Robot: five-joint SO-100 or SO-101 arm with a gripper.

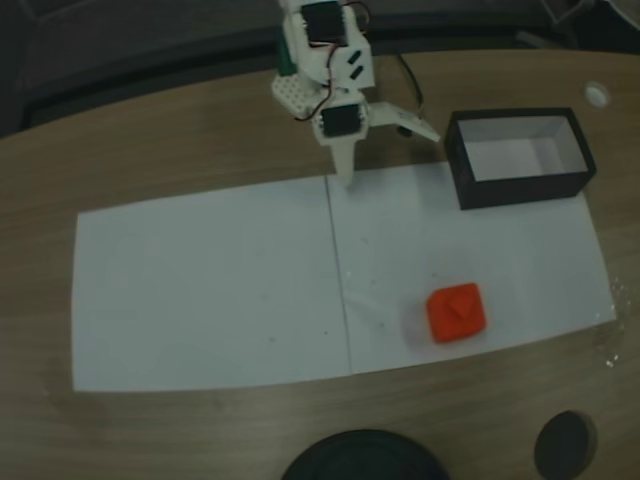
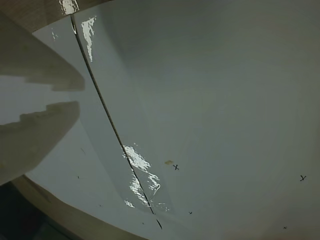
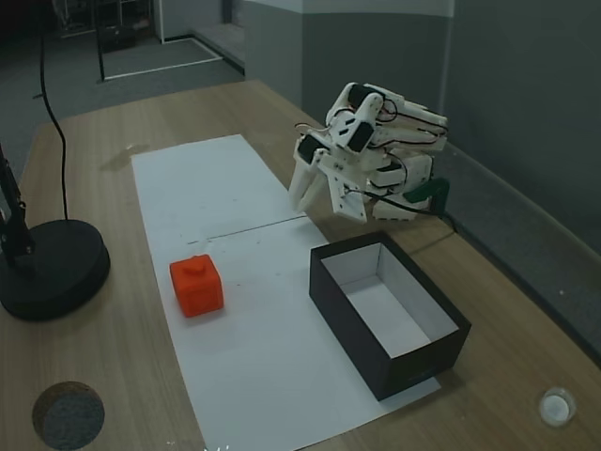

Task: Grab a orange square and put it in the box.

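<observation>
While the orange square (image 1: 456, 313) sits untouched on the white paper (image 1: 210, 285), well apart from the box (image 1: 520, 157), I judge I'm at the reach step. My end effector (image 1: 347, 176) hangs folded near the arm's base, its fingers (image 2: 40, 135) slightly apart and empty. Next I need to extend over the cube.
</observation>
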